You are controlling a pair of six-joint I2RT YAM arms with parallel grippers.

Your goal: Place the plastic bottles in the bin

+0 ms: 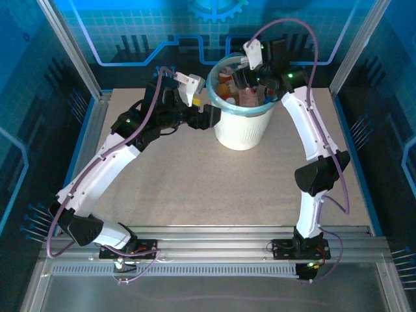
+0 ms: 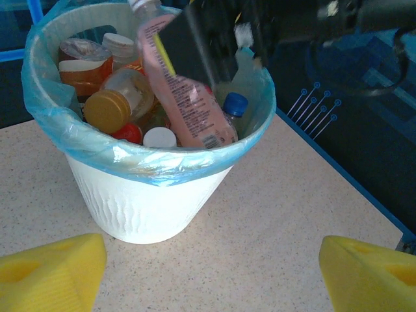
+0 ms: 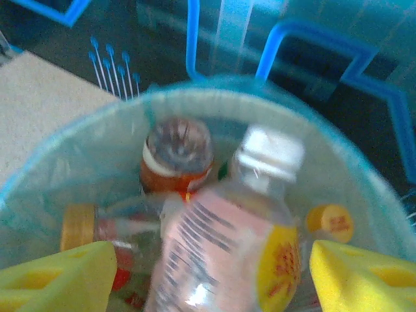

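Observation:
The bin (image 1: 240, 133) is a white bucket with a light blue bag over its rim, standing at the back of the table. Several plastic bottles lie inside the bin (image 2: 143, 201), among them one with a yellow cap (image 2: 107, 110) and one with a blue cap (image 2: 235, 103). A pink labelled bottle (image 2: 188, 104) leans up out of the pile. My right gripper (image 1: 247, 81) hangs over the bin, open. In the right wrist view the pink bottle (image 3: 221, 253) sits blurred between its yellow fingers (image 3: 58, 279), with a gap on each side. My left gripper (image 2: 211, 273) is open and holds nothing, just left of the bin.
The speckled table (image 1: 195, 182) stretches in front of the bin. Its right edge (image 2: 338, 169) meets dark blue enclosure walls. Metal frame posts (image 1: 71, 58) stand at the back corners, and a rail (image 1: 214, 237) carries the arm bases at the near edge.

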